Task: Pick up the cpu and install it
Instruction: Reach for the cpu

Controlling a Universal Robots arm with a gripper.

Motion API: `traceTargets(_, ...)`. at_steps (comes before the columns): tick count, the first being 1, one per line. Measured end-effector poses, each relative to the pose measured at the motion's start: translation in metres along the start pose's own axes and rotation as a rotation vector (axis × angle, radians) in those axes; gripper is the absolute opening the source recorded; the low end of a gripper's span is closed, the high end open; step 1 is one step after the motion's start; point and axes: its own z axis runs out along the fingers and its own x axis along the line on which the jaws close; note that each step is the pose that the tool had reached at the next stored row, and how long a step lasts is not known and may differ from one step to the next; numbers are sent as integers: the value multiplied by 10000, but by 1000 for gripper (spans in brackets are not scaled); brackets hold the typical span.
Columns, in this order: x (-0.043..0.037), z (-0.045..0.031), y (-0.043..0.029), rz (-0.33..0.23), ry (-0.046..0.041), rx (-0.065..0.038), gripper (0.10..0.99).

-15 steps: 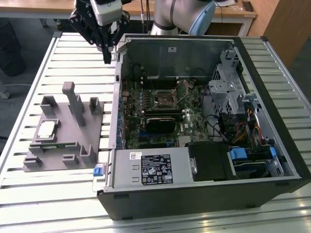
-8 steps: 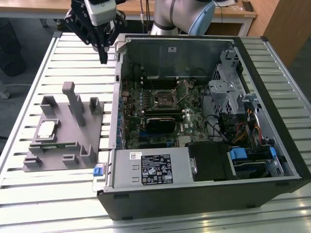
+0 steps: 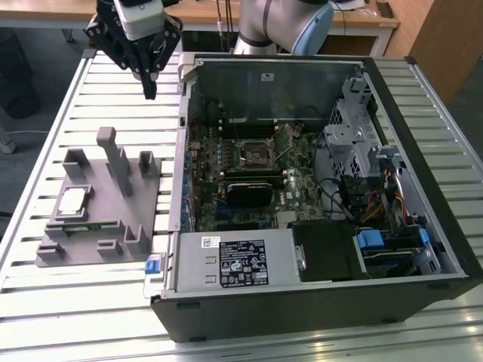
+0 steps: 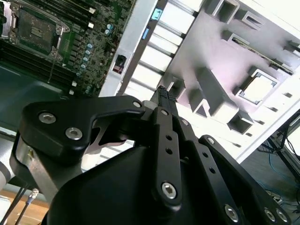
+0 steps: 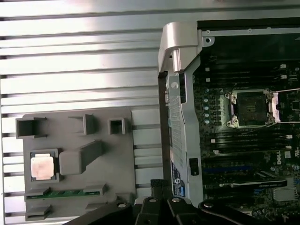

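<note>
Tool [image 3: 149, 93] pinched empty, cpu [image 3: 72, 199] resting in grey fixture [image 3: 143, 205]

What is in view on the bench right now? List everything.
cpu: one, pale silver, seated in a fixture pocket.
fixture: one, grey plastic, on the table, at the exterior view's left of the case.
memory stick: one, green, in a fixture slot near the cpu.
computer case: one, black, open, on the table.
motherboard: one, dark green, inside the case.
cpu socket: one, silver-framed, on the motherboard.
power supply: one, silver with a white label, at the case's near edge.
table: one, silver, slatted.
arm: one, silver and blue, behind the case.
gripper: one, black, above the table beyond the fixture, jaws shut, empty.
</note>
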Motion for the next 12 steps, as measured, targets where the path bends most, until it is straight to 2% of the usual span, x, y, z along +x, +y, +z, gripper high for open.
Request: traceTargets(12,225,0,-12,1,0,-1,106)
